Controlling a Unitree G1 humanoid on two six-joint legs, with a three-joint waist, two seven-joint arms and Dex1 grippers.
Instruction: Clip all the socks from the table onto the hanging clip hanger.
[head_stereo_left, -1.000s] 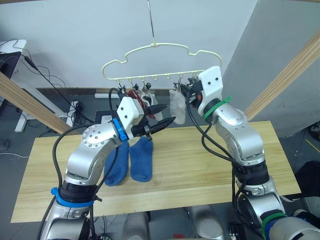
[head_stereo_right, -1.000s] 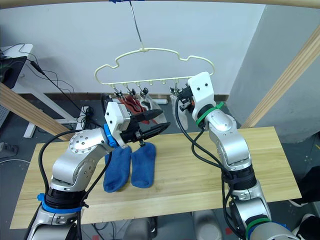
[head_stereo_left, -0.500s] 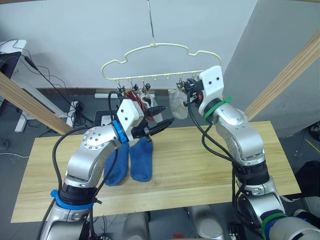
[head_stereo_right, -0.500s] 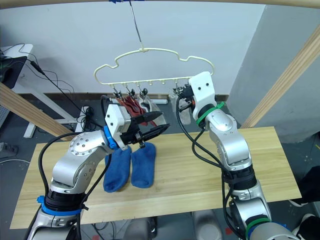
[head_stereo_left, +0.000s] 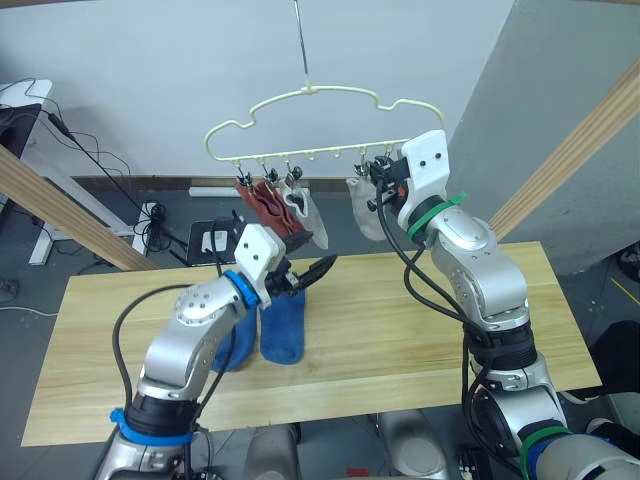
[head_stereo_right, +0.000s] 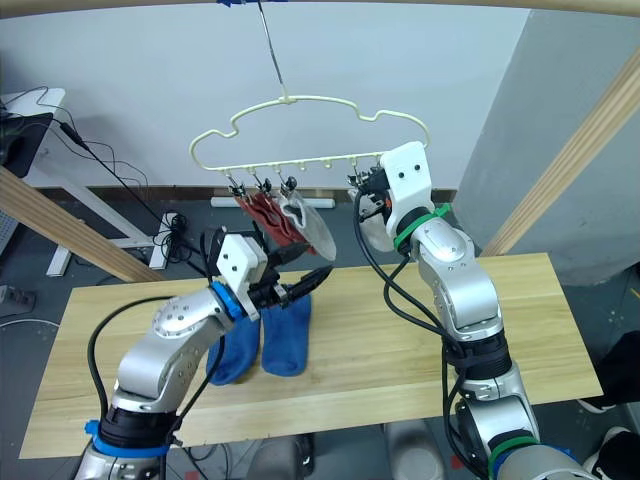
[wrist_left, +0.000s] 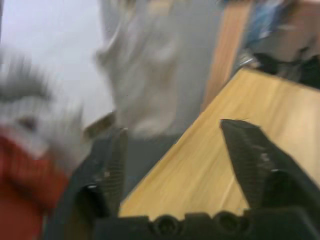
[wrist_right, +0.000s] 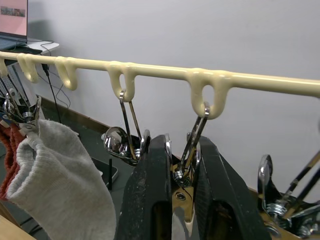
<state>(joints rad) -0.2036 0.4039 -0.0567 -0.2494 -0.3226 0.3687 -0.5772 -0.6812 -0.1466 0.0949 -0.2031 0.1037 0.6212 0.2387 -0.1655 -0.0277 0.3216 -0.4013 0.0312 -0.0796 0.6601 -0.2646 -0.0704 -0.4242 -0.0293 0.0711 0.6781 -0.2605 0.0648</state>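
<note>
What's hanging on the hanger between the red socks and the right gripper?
A light grey sock, clipped beside the red socks; then empty clips up to the right gripper, in the right wrist view.

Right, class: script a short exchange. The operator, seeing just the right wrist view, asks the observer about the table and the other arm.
Operator: My right tool pinches a clip. Any socks on the table?
Observer: Two blue socks lie side by side on it.
Operator: And the left tool?
Observer: It is open and empty, hovering over the table beside those socks.
</note>
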